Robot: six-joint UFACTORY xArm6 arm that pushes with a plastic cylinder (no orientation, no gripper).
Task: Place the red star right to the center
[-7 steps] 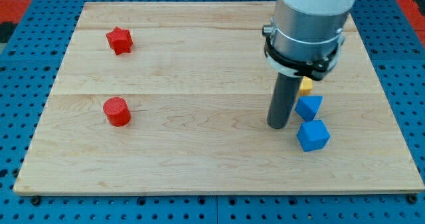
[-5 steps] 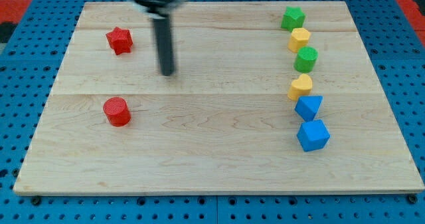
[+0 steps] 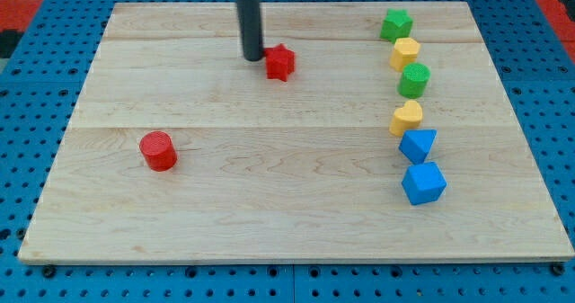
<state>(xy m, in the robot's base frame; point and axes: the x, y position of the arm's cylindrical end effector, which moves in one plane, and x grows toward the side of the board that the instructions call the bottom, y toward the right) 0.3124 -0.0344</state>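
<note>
Setting: robotics lab bench. Evidence: blue perforated mounting base (image 3: 36, 33) beneath a pale wooden board (image 3: 296, 204); dark rod with my tip (image 3: 252, 57) on the board; small coloured blocks as test pieces.

Count on the wooden board (image 3: 269, 213): eight blocks in total (two per colour), namely one red star (image 3: 280, 62), one red cylinder (image 3: 158, 150), two green blocks (image 3: 395, 24) (image 3: 414, 80), two yellow blocks (image 3: 405, 52) (image 3: 406, 117), and two blue blocks (image 3: 418, 145) (image 3: 423, 182).
</note>
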